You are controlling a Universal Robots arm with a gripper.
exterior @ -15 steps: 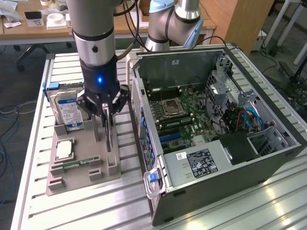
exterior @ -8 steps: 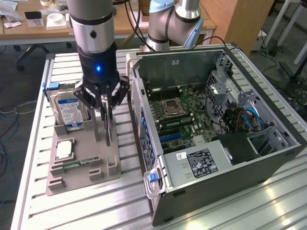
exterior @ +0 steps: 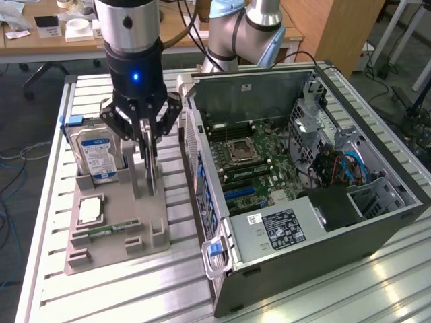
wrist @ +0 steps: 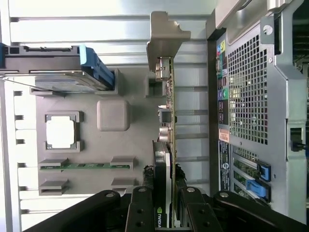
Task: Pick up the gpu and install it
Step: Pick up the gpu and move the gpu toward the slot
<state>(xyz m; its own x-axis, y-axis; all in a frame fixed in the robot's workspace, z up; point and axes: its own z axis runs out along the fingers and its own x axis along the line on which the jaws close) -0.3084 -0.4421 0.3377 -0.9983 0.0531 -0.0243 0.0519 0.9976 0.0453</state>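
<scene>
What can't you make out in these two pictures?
- Exterior view: fingers of the gripper cover much of the gpu, so how deep it sits in the tray is unclear.
- Exterior view: label print on the hard drive is too small to read.
- Wrist view: the gpu's near end is hidden between the fingers.
- Wrist view: the rear panel of the case hides its inside.

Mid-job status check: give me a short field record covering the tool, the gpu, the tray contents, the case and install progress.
tool: above the grey tray, shut on the gpu
gpu: standing on edge on the tray's side nearest the case, gripped near the end opposite its silver bracket
tray contents: hard drive upright, processor flat, memory stick on edge
case: side panel open, on the exterior view's right of the tray
install: not done, gpu outside the case
</scene>
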